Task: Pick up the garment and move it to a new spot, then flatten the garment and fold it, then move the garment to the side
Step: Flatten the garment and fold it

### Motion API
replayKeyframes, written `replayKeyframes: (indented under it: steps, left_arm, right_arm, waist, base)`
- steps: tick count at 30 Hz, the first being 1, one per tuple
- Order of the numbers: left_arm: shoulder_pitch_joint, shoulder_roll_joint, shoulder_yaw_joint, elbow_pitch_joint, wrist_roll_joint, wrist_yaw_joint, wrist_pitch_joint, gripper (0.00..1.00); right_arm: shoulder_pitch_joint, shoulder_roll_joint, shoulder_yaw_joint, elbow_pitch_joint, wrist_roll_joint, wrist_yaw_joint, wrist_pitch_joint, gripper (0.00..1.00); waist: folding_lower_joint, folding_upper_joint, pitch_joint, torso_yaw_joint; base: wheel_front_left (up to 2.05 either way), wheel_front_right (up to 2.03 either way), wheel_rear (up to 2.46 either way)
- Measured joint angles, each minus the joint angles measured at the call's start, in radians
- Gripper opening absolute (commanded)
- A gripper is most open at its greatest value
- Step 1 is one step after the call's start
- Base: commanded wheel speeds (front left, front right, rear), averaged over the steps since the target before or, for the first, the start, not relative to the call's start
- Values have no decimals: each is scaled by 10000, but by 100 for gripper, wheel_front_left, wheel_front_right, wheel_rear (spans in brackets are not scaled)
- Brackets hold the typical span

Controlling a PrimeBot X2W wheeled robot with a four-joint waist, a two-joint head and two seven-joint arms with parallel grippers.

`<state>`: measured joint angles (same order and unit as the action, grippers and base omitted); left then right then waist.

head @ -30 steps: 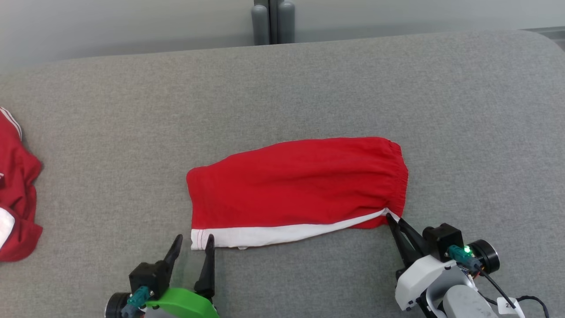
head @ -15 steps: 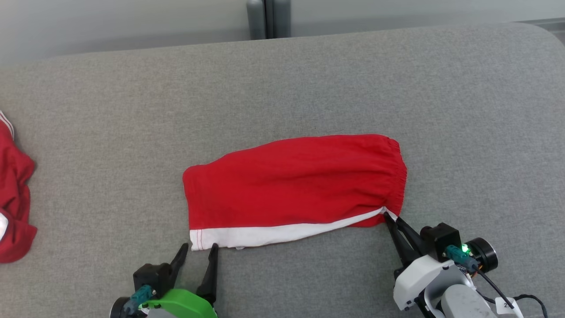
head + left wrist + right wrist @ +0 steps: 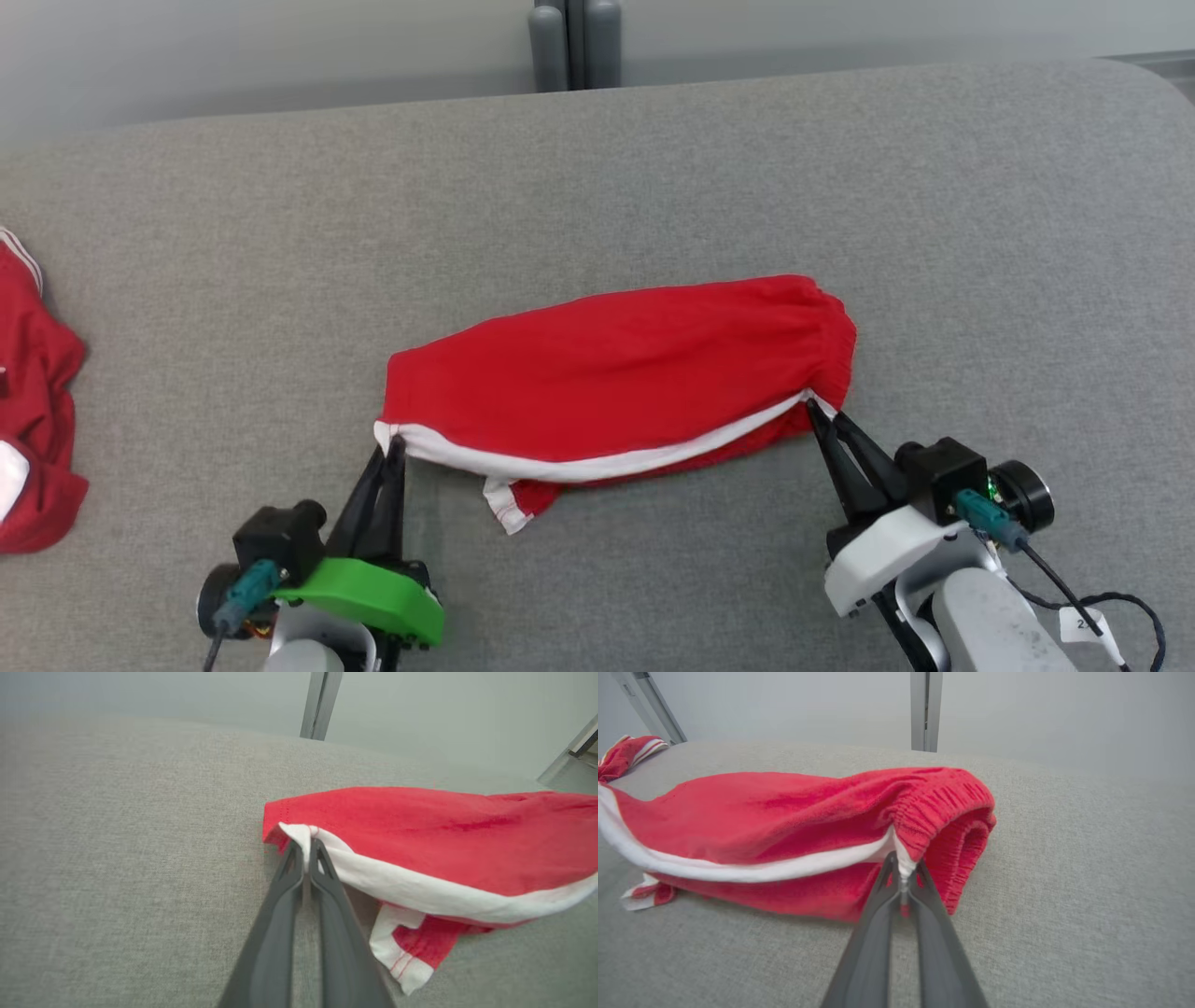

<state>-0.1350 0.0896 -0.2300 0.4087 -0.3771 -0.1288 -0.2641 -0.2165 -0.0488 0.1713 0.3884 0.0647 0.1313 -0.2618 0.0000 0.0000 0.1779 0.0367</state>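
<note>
- Grey fabric surface [image 3: 653,168] spreads across the whole scene, with a pale wall [image 3: 280,47] behind its far edge and a grey post [image 3: 576,45] standing at the far middle.
- The red garment [image 3: 635,373] lies across the middle of the surface, its long side running left to right and its gathered waistband [image 3: 836,345] at the right end.
- A white band [image 3: 597,464] runs along the garment's near edge. That edge is raised off the surface between the two grippers and sags in the middle.
- The left gripper [image 3: 395,446] is closed tight on the white band at the garment's near left corner.
- The right gripper [image 3: 812,404] is pinched together on the band's other end, just under the waistband at the near right corner.
- A loose hem corner [image 3: 509,504] droops below the band, to the right of the left gripper.
- A second red cloth [image 3: 33,411] sits bunched at the left edge of the scene, well apart from the garment.
</note>
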Motion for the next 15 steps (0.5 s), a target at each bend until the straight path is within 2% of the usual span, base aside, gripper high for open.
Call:
replayKeyframes:
  steps: [3,7,11,15]
  left_arm:
    - [-60,159,226,-936,119,0,0,0]
    - [-634,704,326,-2013,224,0,0,0]
    - [-1467,1453,502,-2867,276,0,0,0]
    - [-2257,2084,581,-3120,71,0,0,0]
  right_arm:
    - [-146,0,94,-579,130,0,0,0]
    - [-695,-123,405,-1321,314,0,0,0]
    - [-1445,-773,721,-2109,965,0,0,0]
    - [-2093,-1271,953,-2665,1476,0,36,0]
  waist:
    - [0,0,-140,39]
    - [0,0,-387,61]
    - [0,0,-696,3]
    - [0,0,-793,-121]
  base:
    - [0,0,0]
    - [0,0,0]
    - [0,0,0]
    - [0,0,0]
